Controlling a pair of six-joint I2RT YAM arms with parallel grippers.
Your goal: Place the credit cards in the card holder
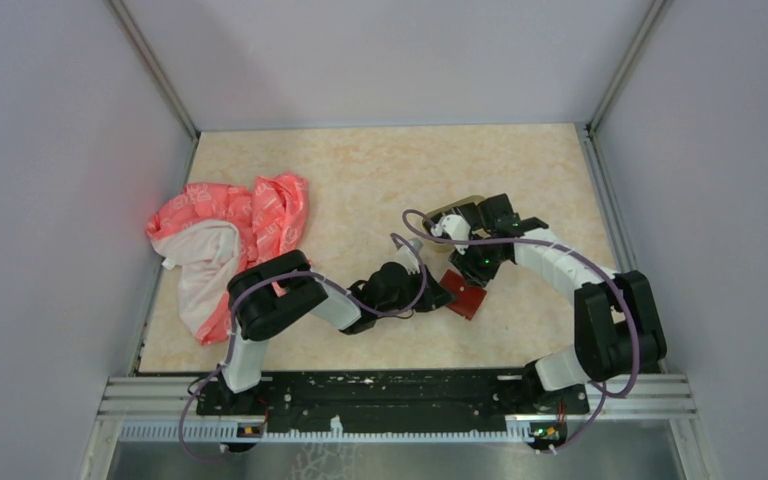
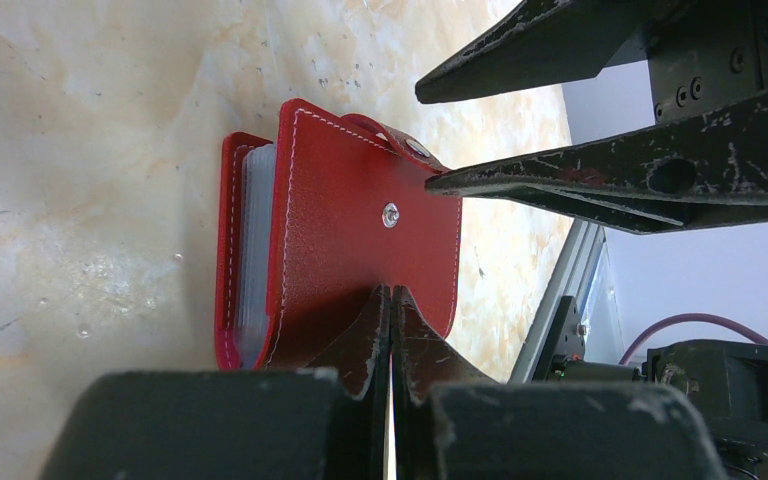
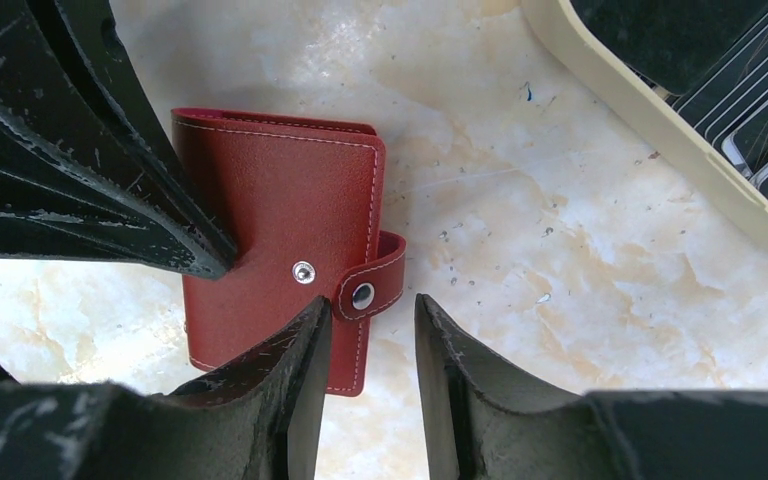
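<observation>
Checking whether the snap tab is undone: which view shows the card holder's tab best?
Right wrist: the red card holder lies face-on, its snap tab unfastened. Left wrist shows it foreshortened, tab at the far edge. Top external shows only a small red patch.

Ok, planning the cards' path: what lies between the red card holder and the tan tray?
Only bare, speckled tabletop separates the card holder from the tray, as the right wrist view shows.

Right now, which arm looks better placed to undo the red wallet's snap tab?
Probably right: the right gripper is open, with the snap tab of the card holder at the gap between its fingers. The left gripper is shut, tips on the cover.
</observation>
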